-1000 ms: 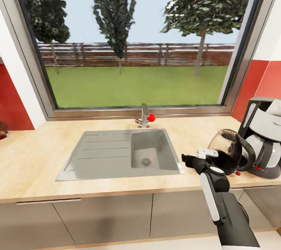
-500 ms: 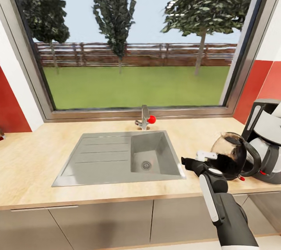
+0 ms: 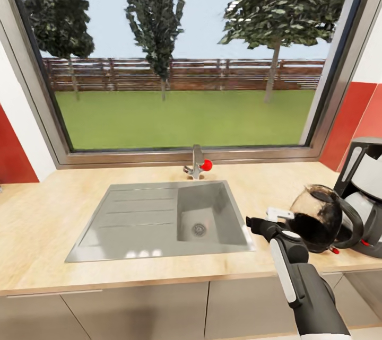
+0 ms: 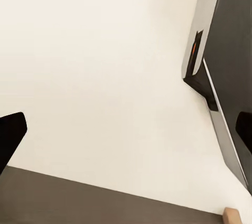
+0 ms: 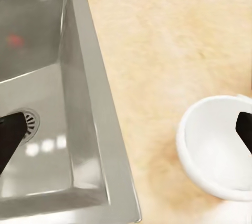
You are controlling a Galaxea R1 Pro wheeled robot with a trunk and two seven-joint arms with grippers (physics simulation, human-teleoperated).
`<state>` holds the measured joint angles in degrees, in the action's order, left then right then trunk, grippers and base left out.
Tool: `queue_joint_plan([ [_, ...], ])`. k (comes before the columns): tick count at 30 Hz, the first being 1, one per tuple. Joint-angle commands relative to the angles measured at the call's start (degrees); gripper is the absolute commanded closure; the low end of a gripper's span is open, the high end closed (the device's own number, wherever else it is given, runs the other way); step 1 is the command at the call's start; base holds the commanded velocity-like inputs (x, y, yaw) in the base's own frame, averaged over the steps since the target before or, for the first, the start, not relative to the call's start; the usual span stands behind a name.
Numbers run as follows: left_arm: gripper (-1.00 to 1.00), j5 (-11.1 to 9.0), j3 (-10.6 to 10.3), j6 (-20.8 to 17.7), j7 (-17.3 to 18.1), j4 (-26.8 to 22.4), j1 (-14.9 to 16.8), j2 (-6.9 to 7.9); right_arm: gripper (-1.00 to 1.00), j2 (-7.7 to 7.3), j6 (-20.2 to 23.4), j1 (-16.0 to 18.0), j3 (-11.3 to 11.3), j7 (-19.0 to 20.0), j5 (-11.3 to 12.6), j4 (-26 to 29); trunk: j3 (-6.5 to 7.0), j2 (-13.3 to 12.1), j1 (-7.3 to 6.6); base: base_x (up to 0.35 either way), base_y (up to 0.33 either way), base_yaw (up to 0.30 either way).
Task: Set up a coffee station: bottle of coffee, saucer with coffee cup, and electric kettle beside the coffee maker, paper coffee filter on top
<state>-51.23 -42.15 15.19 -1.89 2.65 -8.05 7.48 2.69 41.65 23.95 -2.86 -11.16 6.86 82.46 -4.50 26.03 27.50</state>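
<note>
At the counter's right end stands the black and grey coffee maker [image 3: 366, 191]. Just to its left is the dark glass electric kettle [image 3: 317, 218] with a black handle. A white coffee cup [image 5: 220, 148] sits on the wooden counter between the kettle and the sink, and shows as a white shape [image 3: 278, 214] behind my right wrist. My right gripper [image 3: 253, 222] hovers open over the sink's right rim, its jaws spread wide [image 5: 126, 135] and empty. My left gripper [image 4: 126, 129] is open, low over a pale floor.
The steel sink [image 3: 132, 223] with a drainboard fills the counter's middle, with a faucet and red knob [image 3: 206, 165] behind it under a large window. A bare wooden counter [image 3: 37, 223] runs to the left. Grey cabinet fronts [image 3: 148, 308] sit below.
The whole view has drawn closer to the counter, so the sink, kettle and coffee maker sit lower and further out. My right arm keeps its pose, gripper still open.
</note>
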Motion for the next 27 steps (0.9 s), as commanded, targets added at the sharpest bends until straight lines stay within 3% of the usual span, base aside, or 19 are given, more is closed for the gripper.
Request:
queue_joint_plan([
  [1, -1.00, -0.10, -0.39, 0.14, -0.17, -0.01, -0.01, -0.01, -1.00, 0.03, 0.18, 0.05, -0.04, -0.44, 0.61, 0.03, -0.10, 0.10, 0.04, 0.090, 0.000, 0.000],
  [13, -1.00, -0.09, -0.39, 0.10, -0.13, -0.01, -0.13, 0.05, -1.00, -0.11, 0.18, -0.04, -0.05, -0.49, 0.62, -1.79, -0.10, 0.10, 0.04, 0.153, 0.000, 0.000],
  [19, -1.00, -0.09, -0.39, 0.10, -0.13, -0.01, -0.17, 0.07, -1.00, -1.71, 0.02, -0.06, -0.11, -0.53, 0.78, -5.15, -0.10, 0.10, 0.04, 0.031, 0.000, 0.000],
  [27, -1.00, -0.09, -0.39, 0.10, -0.13, -0.01, -0.25, 0.15, -1.00, -2.14, 0.01, -0.05, -0.26, -0.60, 0.79, -7.94, -0.10, 0.10, 0.04, 0.001, 0.000, 0.000],
])
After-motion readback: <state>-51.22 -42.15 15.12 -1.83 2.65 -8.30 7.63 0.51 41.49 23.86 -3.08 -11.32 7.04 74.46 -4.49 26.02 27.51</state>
